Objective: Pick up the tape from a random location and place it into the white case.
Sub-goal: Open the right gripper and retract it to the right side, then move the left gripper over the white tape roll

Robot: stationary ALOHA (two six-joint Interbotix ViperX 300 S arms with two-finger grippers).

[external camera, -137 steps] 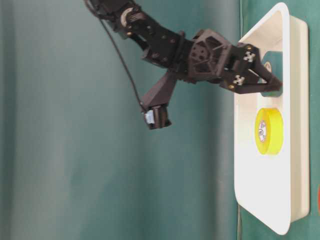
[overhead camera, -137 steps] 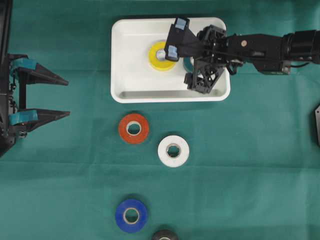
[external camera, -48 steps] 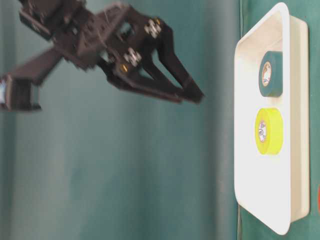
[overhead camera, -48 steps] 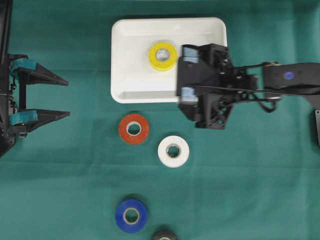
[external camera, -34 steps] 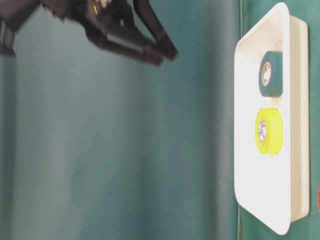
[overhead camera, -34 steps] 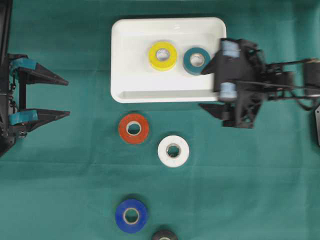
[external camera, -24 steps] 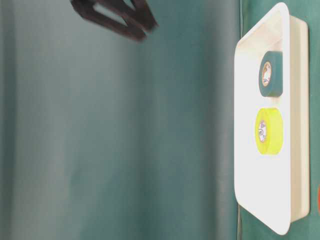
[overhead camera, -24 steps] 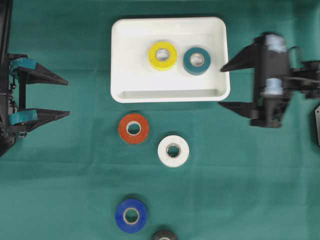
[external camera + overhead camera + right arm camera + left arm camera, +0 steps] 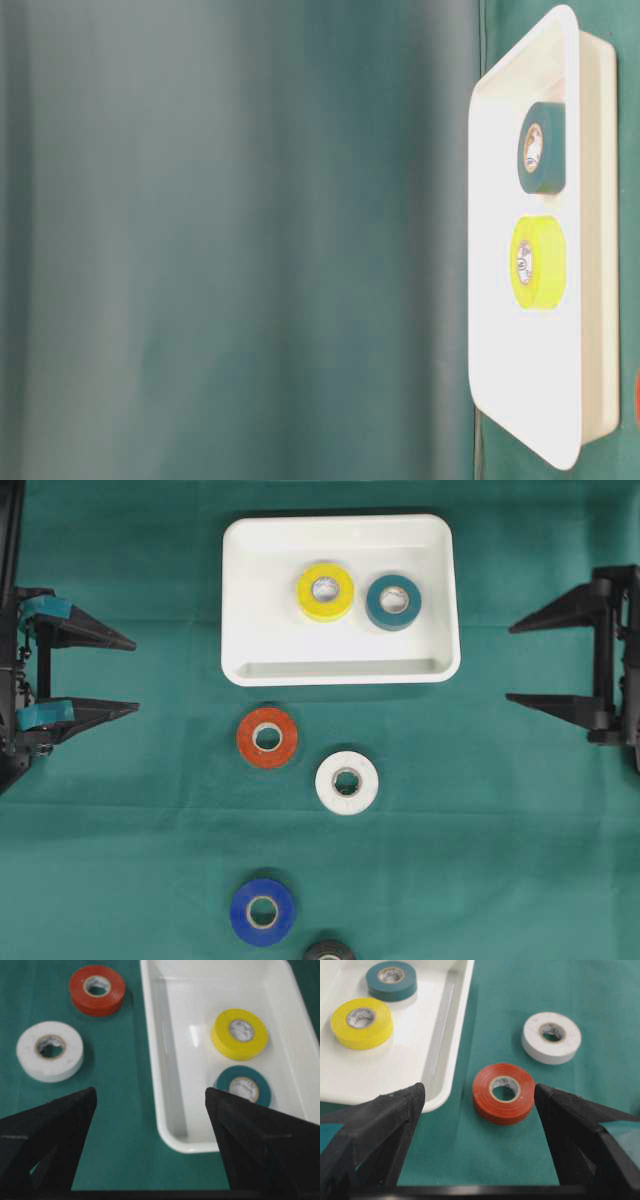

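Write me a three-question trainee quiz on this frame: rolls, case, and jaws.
1. How many tape rolls lie inside the white case?
2. True or false: the red roll rests against the white roll.
3. Which is right? A) the left gripper holds the blue roll; B) both the left gripper and the right gripper have open, empty jaws; C) the right gripper holds the teal roll.

Key: 1. Two, the yellow roll and the teal roll. 2. False; green cloth shows between them. 3. B.
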